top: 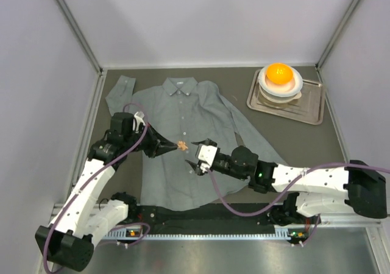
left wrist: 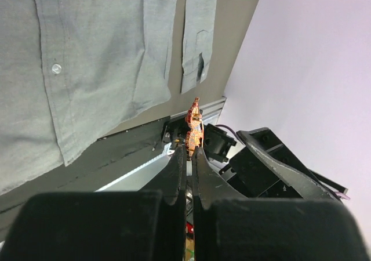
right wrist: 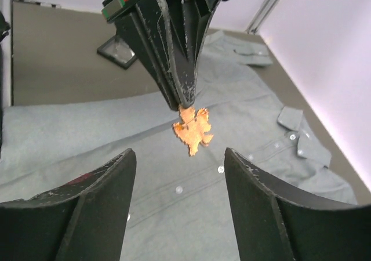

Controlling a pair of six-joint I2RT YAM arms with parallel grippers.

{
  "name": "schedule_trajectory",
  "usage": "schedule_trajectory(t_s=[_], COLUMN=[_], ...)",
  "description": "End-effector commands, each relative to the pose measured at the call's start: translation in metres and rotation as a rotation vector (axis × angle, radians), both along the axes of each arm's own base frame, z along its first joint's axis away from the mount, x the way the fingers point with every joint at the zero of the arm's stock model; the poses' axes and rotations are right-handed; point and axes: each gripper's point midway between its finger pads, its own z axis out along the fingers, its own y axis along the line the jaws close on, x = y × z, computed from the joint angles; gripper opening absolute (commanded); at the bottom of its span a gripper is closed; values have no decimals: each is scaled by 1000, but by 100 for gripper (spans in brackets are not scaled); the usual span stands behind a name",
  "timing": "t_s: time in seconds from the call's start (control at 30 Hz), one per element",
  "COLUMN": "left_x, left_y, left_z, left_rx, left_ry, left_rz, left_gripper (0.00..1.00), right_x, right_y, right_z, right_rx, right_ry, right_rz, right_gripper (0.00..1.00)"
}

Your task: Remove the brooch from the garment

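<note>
Over the middle of the garment (top: 177,106), the left gripper (top: 175,145) is clamped on the brooch (top: 182,145), holding it off the cloth. At its 3 o'clock, the right gripper (top: 195,156) faces it with jaws spread wide. The garment lies flat on the desk (top: 292,141).

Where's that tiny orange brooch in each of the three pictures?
Top external: brooch mid-picture over the shirt front, pinched in the left gripper.
Left wrist: brooch at centre, sticking out past that gripper's shut tips.
Right wrist: brooch at centre, hanging from it, framed by the open right gripper.
Shared landmark: the dark left gripper shut on it.
</note>
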Motion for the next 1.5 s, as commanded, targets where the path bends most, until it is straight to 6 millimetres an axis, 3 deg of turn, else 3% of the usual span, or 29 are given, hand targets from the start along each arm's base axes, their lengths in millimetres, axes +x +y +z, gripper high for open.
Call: schedule_trajectory(t_s=[0.0,0.33,0.5,0.77,1.2,1.47], left_x=[-4,-7,-6,-4,-7,-9], left_y=[-1,-2,-1,-1,-1,-2], left_z=[19,29,29,34,40,35], left_rx=[-57,-88,-83,-94,-111,-129], left_ry=[11,43,52,55,68,106], left_rz=[36,60,69,85,98,103], left_gripper=[0,0,0,0,0,0], right_x=[2,14,16,17,18,23], right_y=[15,20,21,21,29,32], right_z=[46,31,24,21,31,38], right_rx=[122,59,18,19,51,51], right_ry=[-172,-247,-263,-261,-284,-330], right_rz=[2,-53,-54,-65,-100,-148], right_gripper=[59,33,26,24,7,15])
